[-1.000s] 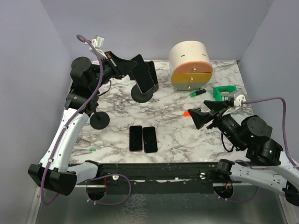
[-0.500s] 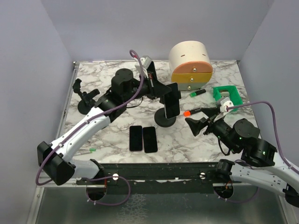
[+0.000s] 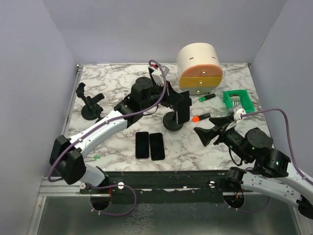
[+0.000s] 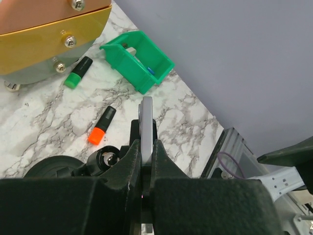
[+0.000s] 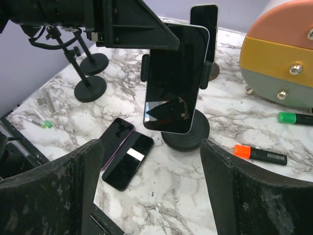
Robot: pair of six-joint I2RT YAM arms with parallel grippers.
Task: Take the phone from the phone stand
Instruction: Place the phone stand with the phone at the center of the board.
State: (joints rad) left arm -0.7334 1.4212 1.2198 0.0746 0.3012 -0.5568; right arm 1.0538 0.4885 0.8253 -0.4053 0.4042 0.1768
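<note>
I'm seeing the left gripper (image 5: 157,35) pinching shut on the top edge of the phone (image 5: 175,78), which is sitting upright in the side clamps of the phone stand (image 5: 188,137) mid-desk (image 3: 122,78). The right gripper (image 3: 209,128) is hovering just in front, fingers wide apart, holding nothing. I'm worrying that a pull is dragging the stand along, since nothing is pinning its base. Such a thin edge grip could also be slipping, dropping the phone onto the two flat phones (image 3: 149,145) nearby. The right wrist view is giving me clamps and screen. The left wrist view is showing the phone only edge-on.
</note>
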